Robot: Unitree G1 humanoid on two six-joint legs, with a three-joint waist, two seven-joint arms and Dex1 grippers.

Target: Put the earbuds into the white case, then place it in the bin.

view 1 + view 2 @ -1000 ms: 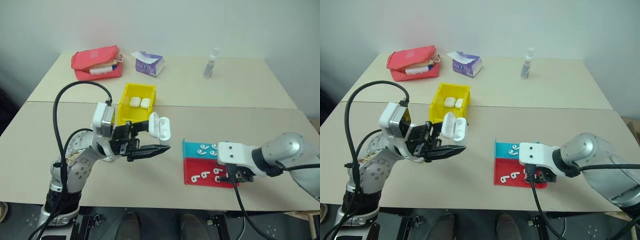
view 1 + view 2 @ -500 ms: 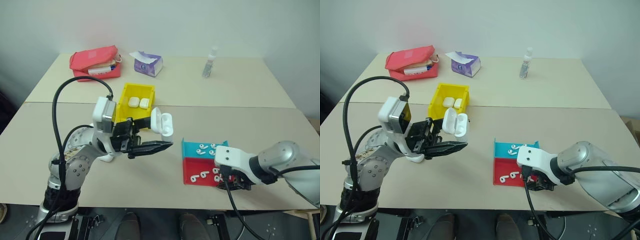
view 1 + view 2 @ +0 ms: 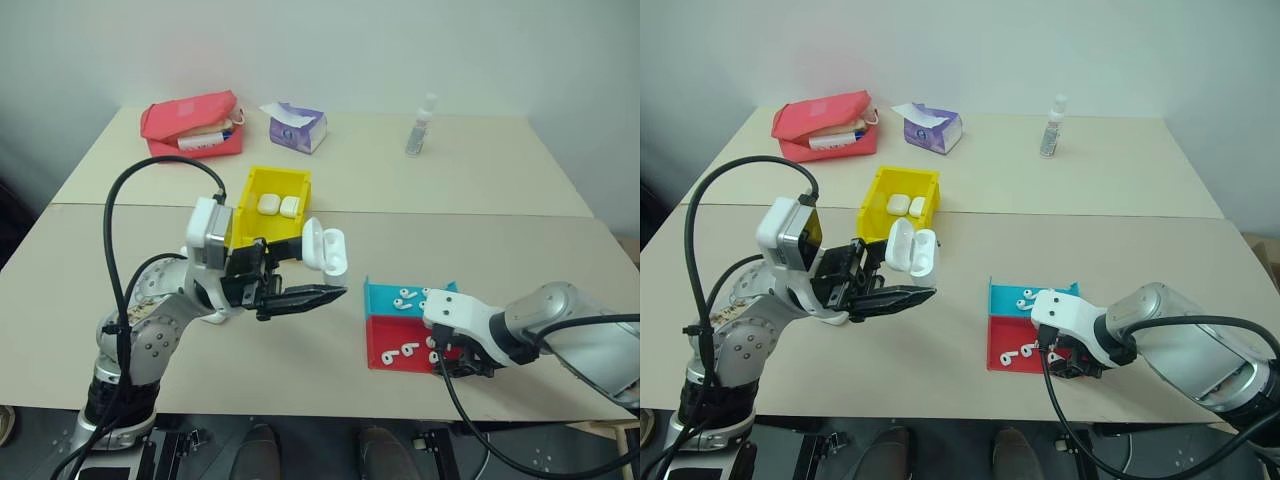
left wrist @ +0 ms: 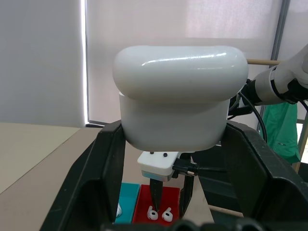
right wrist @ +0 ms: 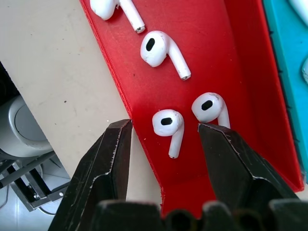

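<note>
My left gripper (image 3: 300, 272) is shut on the white case (image 3: 325, 250) and holds it above the table, lid flipped open; the case (image 4: 173, 98) sits between the two black fingers. The yellow bin (image 3: 246, 200) stands behind it with two white cases inside. Several earbuds (image 3: 400, 352) lie in the red tray (image 3: 378, 330), and more lie in the teal tray (image 3: 378, 297). My right gripper (image 5: 166, 127) is open, pointing down over the red tray's near corner. It straddles one earbud (image 5: 168, 126), one finger outside the rim and the other beside a second earbud (image 5: 208, 106).
At the table's far side lie a red pouch (image 3: 192, 125), a purple tissue pack (image 3: 297, 127) and a small spray bottle (image 3: 421, 128). A seam runs between the two tabletops under the bin. A black cable loops over my left arm.
My right gripper has sunk toward the red tray's near corner and rolled at the wrist. The left gripper has kept still with the case.
</note>
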